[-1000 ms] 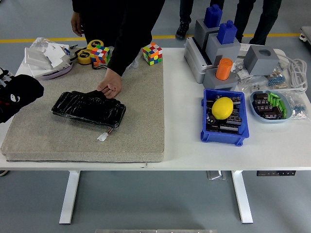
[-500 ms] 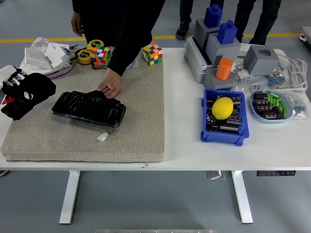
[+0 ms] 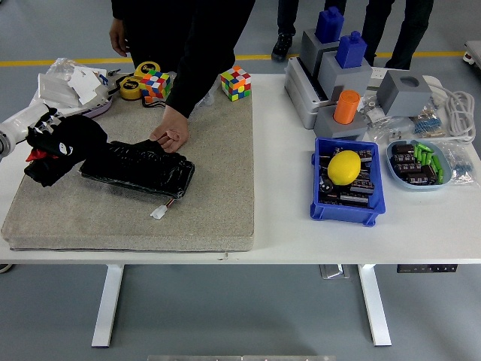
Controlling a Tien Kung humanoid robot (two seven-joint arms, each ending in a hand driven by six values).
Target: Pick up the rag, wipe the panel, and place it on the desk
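My left hand [image 3: 46, 134] bunches the soft black rag [image 3: 64, 147] onto the glossy, crinkled panel [image 3: 139, 168], its far edge pinned by a person's hand [image 3: 170, 136].

illumination is bright, even and diffuse, coming from overhead. the white rectangular table [image 3: 436, 233] reads near full brightness without clipping. shadows are soft and short: a faint one lies under the blue plastic parts bin [image 3: 347, 201], another along the front edge of the thick beige felt mat [image 3: 218, 188]. small specular highlights show on the glossy black wrapped panel [image 3: 143, 167] and on the yellow lemon-shaped object [image 3: 345, 167]. focus is sharp across the frame. slight motion softness affects the black cloth bundle at the left hand [image 3: 56, 143]. straight edges bow mildly toward the corners.
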